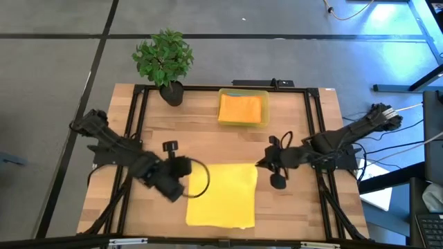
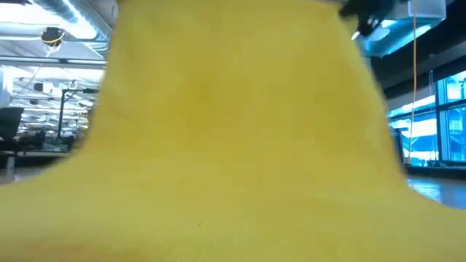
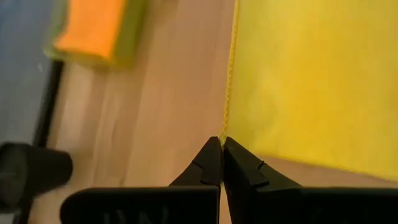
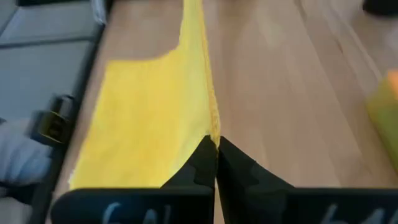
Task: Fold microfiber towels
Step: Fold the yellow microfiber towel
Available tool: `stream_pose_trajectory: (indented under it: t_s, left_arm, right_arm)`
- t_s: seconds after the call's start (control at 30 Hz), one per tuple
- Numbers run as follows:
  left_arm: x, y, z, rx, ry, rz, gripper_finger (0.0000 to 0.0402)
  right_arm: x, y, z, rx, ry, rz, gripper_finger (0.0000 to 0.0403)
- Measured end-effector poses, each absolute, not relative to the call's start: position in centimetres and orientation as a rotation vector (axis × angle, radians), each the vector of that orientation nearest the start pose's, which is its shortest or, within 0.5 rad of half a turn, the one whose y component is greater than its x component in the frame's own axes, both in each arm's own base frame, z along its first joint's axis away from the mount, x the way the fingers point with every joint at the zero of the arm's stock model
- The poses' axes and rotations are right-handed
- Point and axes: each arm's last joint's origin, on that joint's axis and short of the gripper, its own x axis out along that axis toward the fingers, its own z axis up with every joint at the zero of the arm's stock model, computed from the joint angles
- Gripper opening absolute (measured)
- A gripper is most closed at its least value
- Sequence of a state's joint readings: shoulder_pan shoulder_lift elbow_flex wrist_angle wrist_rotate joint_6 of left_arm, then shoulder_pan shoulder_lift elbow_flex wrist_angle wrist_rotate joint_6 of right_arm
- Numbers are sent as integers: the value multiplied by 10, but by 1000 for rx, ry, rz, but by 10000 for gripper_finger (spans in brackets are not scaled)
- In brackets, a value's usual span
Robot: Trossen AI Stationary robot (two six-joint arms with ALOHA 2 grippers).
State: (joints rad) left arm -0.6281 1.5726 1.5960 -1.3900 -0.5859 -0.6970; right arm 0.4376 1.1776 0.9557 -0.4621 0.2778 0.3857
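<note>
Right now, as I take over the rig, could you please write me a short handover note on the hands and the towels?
Left hand: shut on the yellow towel, pinching an edge at its left side.
Right hand: shut on the same towel's edge at its right side.
Yellow towel: lies on the table's near half between the arms, its far edge lifted by both hands.
Orange towel: already folded, sitting in the yellow bin at the far edge.
Left: fold the yellow towel and put it away.
</note>
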Motion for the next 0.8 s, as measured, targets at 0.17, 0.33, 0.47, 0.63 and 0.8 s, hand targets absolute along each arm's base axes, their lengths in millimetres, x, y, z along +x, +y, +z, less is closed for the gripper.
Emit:
stream_pose_trajectory:
  t_s: [0.17,0.33,0.47,0.63,0.8]
  left_arm:
    - [257,-123,304,167,1163,371,0]
    - [271,-94,277,219,1211,382,0]
    - [277,-69,267,255,1233,440,0]
    - [280,-42,260,279,1243,557,0]
    - [285,-33,252,275,1245,516,0]
  right_arm:
    - [229,75,263,162,757,-10,6]
    - [229,55,246,116,804,-92,6]
    - [230,38,243,36,807,-208,6]
    - [230,23,242,-6,815,-307,6]
    - [233,18,231,7,898,-324,4]
